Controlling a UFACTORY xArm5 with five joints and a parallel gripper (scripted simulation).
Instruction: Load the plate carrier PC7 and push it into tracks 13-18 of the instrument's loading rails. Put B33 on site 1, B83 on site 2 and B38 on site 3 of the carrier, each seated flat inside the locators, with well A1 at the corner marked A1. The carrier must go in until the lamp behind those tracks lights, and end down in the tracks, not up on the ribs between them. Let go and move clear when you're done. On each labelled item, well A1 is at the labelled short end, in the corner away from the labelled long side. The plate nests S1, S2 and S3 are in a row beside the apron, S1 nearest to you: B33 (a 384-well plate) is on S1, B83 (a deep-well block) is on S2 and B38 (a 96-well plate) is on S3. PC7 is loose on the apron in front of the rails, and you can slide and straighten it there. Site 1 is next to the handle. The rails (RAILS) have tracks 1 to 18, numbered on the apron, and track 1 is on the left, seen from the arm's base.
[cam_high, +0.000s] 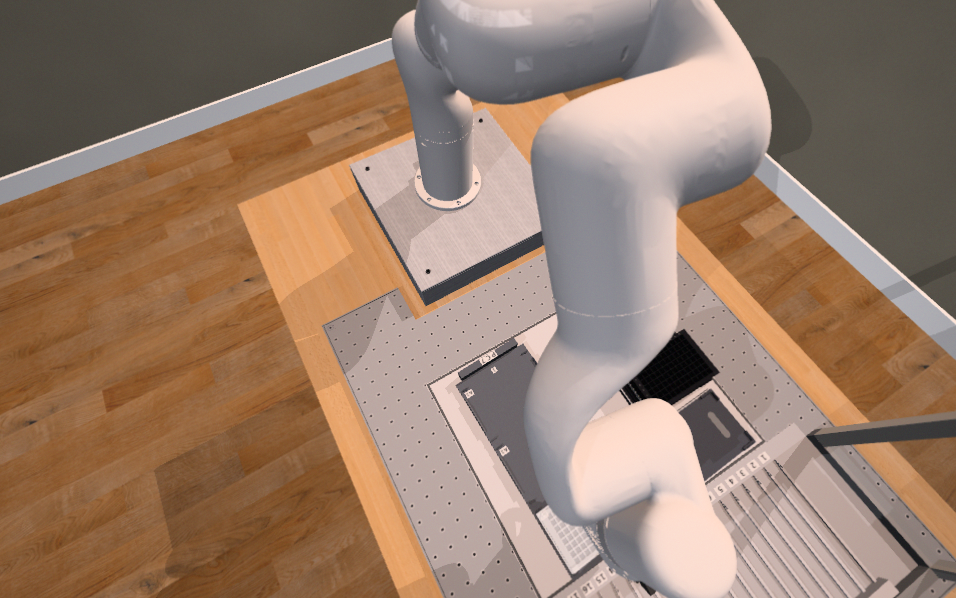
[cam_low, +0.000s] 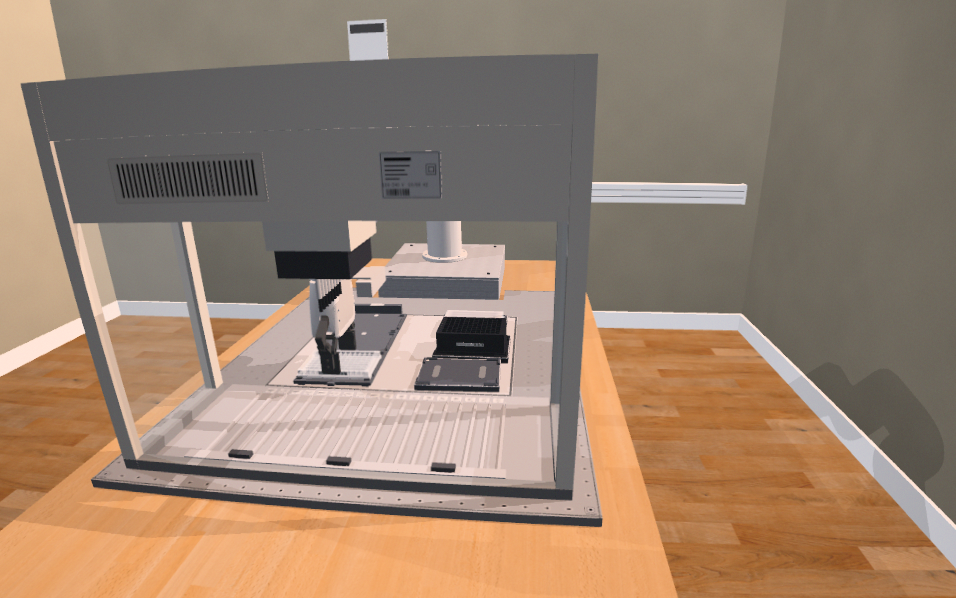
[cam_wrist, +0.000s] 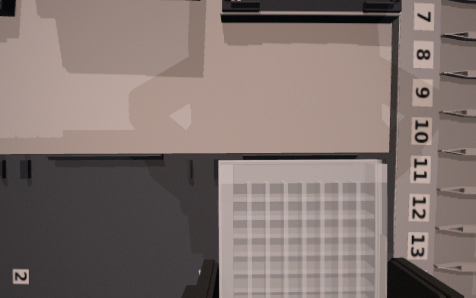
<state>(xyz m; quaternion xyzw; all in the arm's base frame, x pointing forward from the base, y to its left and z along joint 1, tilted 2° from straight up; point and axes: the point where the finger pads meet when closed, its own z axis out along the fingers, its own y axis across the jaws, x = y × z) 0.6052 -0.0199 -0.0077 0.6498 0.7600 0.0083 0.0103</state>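
The carrier PC7 lies on the apron, its handle end toward the arm's base. Sites 1 and 2 show bare where visible. The clear 96-well plate B38 lies on site 3, the rail end; it looks flat, but full seating cannot be told. My gripper is open, its fingers low at either side of B38. The black deep-well block B83 stands on S2. A pale strip behind it is probably B33. The A1 corner of B38 is out of view.
Nest S3 is empty. The ribbed rails start just past the carrier's far end, near labels 11 to 13 in the wrist view. The instrument's grey housing and posts stand over them. Several black blocks sit at their back.
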